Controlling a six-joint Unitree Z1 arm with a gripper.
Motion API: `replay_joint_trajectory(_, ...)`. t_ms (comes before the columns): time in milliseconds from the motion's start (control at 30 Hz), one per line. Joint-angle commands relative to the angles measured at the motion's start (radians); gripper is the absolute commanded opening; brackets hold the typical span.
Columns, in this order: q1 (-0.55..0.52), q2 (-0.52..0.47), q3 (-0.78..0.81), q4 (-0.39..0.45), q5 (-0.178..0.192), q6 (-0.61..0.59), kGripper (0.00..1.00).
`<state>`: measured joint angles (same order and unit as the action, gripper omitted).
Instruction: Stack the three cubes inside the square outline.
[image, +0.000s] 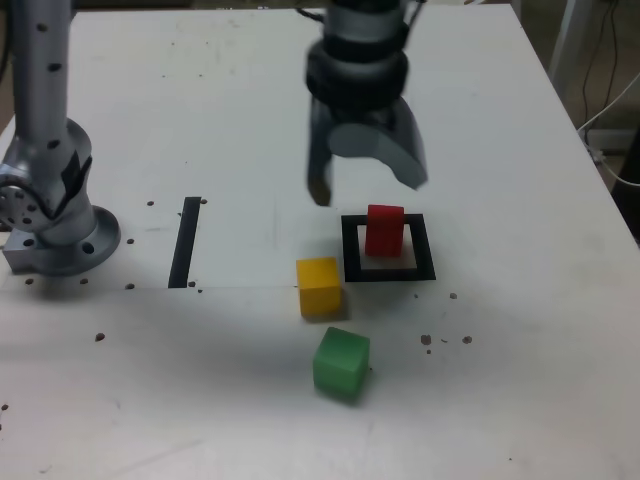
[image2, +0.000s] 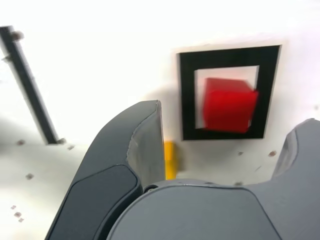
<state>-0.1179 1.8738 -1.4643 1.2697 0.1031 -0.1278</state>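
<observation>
We are looking at a white table (image: 520, 400) speckled with small dark marks, with cables hanging off its far right edge in the exterior view. Nearest to us sits the green cube (image: 341, 363), loose on the bare surface and turned a little askew. Just beyond it and slightly to the exterior view's left is the yellow cube (image: 319, 287), close beside the near-left corner of the square outline (image: 349, 252) but outside it. We judge that these two are waiting their turn.

Inside the outline, on its pale centre, stands the red cube (image: 385, 230), placed there, we think, as the base of the stack. The wrist view shows it (image2: 229, 104) lying within the black frame (image2: 188, 90), towards one side of the white centre.

Above and just behind it hangs the gripper (image: 365, 192), its jaws spread wide and empty, clear of the red cube.

Farther left in the exterior view, a thin black strip (image: 186, 241) lies on the table, and beyond it the arm's metal base (image: 55, 215) stands. The yellow cube looks like the easiest next reach.
</observation>
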Motion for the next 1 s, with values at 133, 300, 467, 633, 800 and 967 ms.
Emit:
replay_joint_trajectory(133,-0.08,-0.094,0.07,0.036,-0.023,-0.154,0.95)
replay_joint_trajectory(300,-0.15,-0.105,0.161,-0.073,-0.051,-0.288,0.94)
replay_joint_trajectory(467,-0.17,-0.076,0.233,-0.189,-0.09,-0.353,0.93)
replay_joint_trajectory(633,-0.17,-0.054,0.254,-0.223,-0.101,-0.363,0.93)
replay_joint_trajectory(800,-0.173,-0.041,0.274,-0.23,-0.107,-0.368,0.92)
replay_joint_trajectory(967,-0.187,-0.028,0.289,-0.234,-0.112,-0.372,0.89)
